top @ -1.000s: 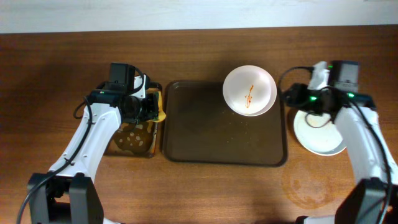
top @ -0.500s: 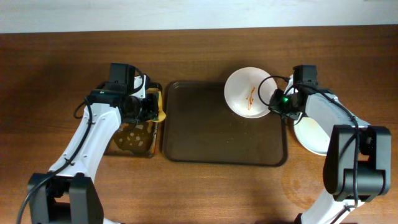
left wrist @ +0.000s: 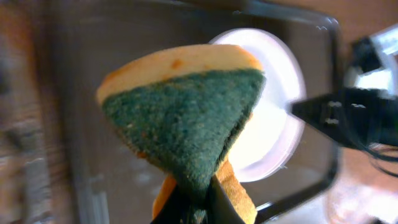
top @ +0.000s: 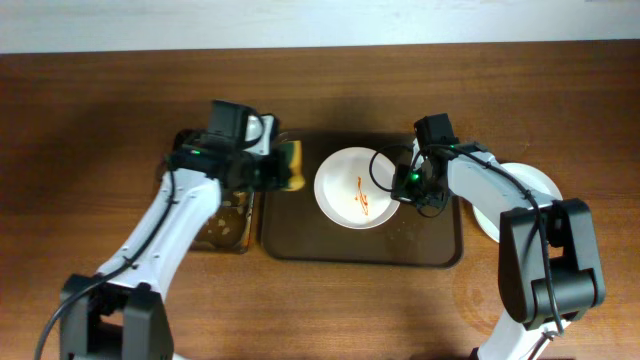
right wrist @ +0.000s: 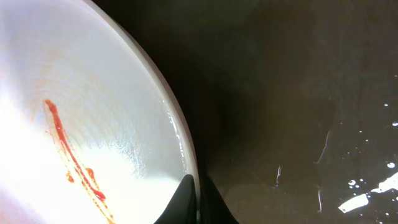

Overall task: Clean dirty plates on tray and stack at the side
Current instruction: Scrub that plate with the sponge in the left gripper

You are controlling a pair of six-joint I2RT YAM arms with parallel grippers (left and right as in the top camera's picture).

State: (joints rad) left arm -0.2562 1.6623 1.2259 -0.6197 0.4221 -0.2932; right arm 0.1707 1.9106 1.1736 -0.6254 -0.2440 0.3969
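Observation:
A white dirty plate [top: 350, 190] with a red sauce streak [top: 362, 197] lies on the dark brown tray [top: 330, 240], at about its middle. My right gripper [top: 405, 184] is shut on the plate's right rim; in the right wrist view the two black fingers [right wrist: 186, 200] pinch that rim [right wrist: 181, 140] from either side. A green and yellow sponge [top: 290, 168] hangs over the tray's left edge, my left gripper [left wrist: 198, 208] shut on it. In the left wrist view the sponge [left wrist: 186, 118] fills the middle, with the plate [left wrist: 277, 112] behind it.
A clean white plate [top: 540, 185] sits on the wooden table right of the tray, partly under my right arm. A small dark tray with patches of suds in it lies left of the tray. Water drops [right wrist: 357, 190] dot the tray near the plate.
My right gripper shut on the plate's rim and dragged the plate left from the tray's far right corner. My left arm swung right, carrying the sponge from above the small dark tray to the large tray's left edge.

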